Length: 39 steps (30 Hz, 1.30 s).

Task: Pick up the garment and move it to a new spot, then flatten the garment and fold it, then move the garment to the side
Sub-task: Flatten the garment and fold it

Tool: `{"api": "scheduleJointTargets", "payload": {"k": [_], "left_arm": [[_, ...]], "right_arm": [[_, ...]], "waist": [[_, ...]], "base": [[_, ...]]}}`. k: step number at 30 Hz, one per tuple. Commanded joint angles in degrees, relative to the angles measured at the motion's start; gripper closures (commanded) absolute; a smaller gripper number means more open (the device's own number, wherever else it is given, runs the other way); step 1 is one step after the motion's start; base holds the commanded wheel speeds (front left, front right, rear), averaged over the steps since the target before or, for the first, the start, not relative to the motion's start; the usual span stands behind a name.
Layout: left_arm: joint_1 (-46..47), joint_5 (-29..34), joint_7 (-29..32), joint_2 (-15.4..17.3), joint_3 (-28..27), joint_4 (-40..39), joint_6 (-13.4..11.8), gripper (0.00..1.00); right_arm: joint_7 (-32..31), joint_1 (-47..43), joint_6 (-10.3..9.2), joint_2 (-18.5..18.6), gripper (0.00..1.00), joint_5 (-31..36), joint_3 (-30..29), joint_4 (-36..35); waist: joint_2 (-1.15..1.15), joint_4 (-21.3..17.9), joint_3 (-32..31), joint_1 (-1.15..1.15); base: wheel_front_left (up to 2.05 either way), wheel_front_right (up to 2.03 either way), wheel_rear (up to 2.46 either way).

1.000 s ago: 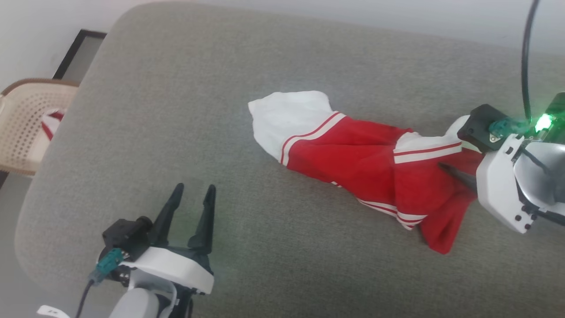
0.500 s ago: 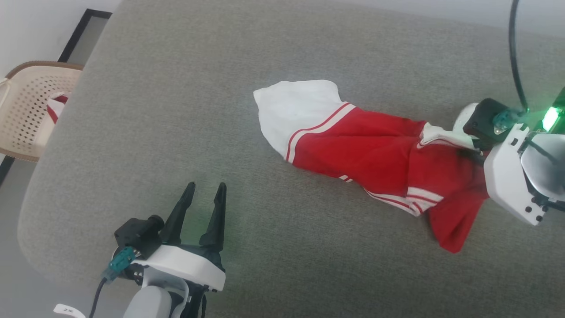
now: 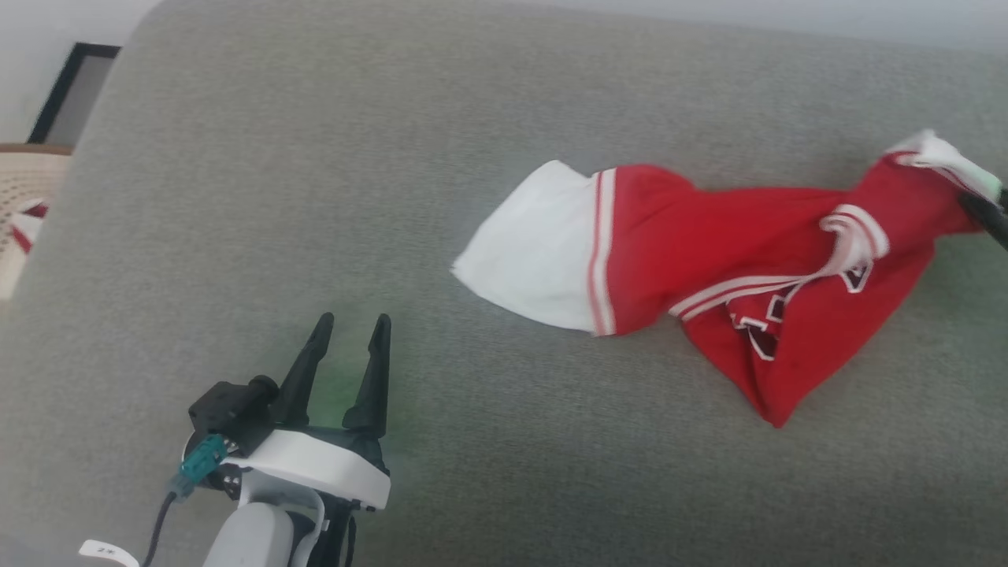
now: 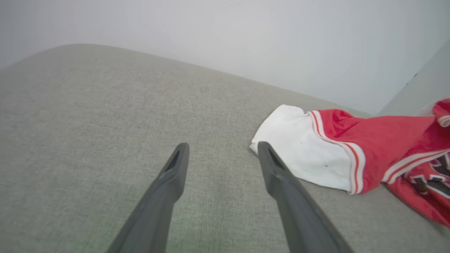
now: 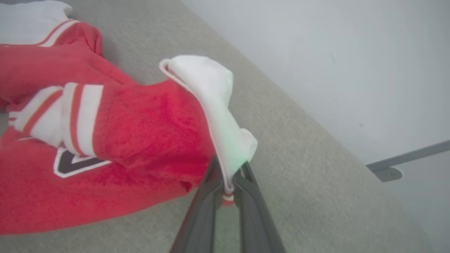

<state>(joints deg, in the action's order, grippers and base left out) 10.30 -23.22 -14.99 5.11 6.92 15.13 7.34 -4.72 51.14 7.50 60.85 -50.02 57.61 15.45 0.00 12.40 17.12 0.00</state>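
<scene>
The garment (image 3: 709,260), a red jersey with a white panel (image 3: 535,252) and striped trim, lies stretched across the grey cushion, its white-outlined lettering facing up. Its right end is lifted, and my right gripper (image 3: 976,206) at the frame's right edge is pinching it. In the right wrist view the right gripper (image 5: 227,175) is shut on the garment's (image 5: 140,133) white hem. My left gripper (image 3: 350,331) stands open and holds nothing at the lower left, well clear of the cloth. In the left wrist view the left gripper (image 4: 221,149) is just left of the garment's (image 4: 379,140) white corner.
The grey upholstered surface (image 3: 315,157) spans the view, with a rounded edge at the left. Beyond it stand a beige perforated basket (image 3: 24,228) holding red-and-white cloth and a dark frame (image 3: 71,87) on the floor. A pale wall (image 5: 334,52) rises behind the surface.
My right gripper has pulled the garment's end up and to the right, stretching it and turning the lettering up. The head view has shifted. The left gripper has stayed open in place.
</scene>
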Motion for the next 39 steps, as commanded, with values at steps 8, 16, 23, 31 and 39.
{"api": "scheduleJointTargets", "payload": {"k": [8, 16, 23, 31, 39], "left_arm": [[0.95, -0.28, -0.27, 2.13, 0.25, -0.62, 0.17, 0.0], [1.97, -0.27, -0.27, 5.29, 0.26, -0.91, 0.15, 0.0], [2.85, -0.65, -0.27, 6.3, 0.29, -1.39, 0.14, 0.0], [3.0, -1.0, -0.27, 4.61, 1.85, -0.93, 0.14, 0.0], [4.73, -2.61, -0.27, 2.23, 5.92, 0.52, 0.14, 0.0]], "right_arm": [[14.65, -17.21, -0.01, -7.45, 1.0, 5.21, -15.34, 11.92], [18.76, -26.22, -0.01, -19.25, 0.16, 12.84, -29.06, 17.56], [18.65, -32.36, -0.01, -21.34, 0.0, 18.88, -40.0, 11.79], [2.37, -36.63, -0.01, -12.75, 0.0, 19.83, -43.77, -9.54], [-21.49, -27.16, -0.01, 0.53, 0.0, 9.91, -43.73, -21.16]], "waist": [[0.0, -3.94, 1.31, 0.0], [0.0, -8.01, 1.51, 0.0], [0.0, -10.29, 2.06, 0.0], [0.0, -9.62, 2.29, 0.0], [0.0, -5.35, 4.06, 0.0]], "base": [[0.0, 0.0, 0.0], [0.0, 0.0, 0.0], [0.0, 0.0, 0.0], [0.0, 0.0, 0.0], [0.0, 0.0, 0.0]]}}
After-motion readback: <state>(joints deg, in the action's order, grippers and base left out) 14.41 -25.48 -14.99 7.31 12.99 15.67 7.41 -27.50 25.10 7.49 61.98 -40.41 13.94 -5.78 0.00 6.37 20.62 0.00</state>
